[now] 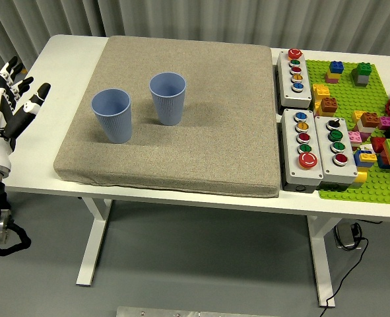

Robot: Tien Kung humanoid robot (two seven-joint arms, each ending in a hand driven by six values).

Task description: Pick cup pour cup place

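Observation:
Two blue ribbed cups stand upright on a grey-brown mat (pixel 175 165). The left cup (pixel 112 115) is a little nearer to me than the right cup (pixel 167 98); they stand apart, a small gap between them. My left hand (pixel 13 99) is at the picture's left edge, over the table's left side, well left of the mat. Its white and black fingers are spread and hold nothing. My right hand is out of view.
Three grey button boxes (pixel 295 69) (pixel 303 148) (pixel 335 149) stand right of the mat. A green baseplate (pixel 356 188) with several coloured bricks lies at the far right. The white table's (pixel 69 53) near edge runs below the mat.

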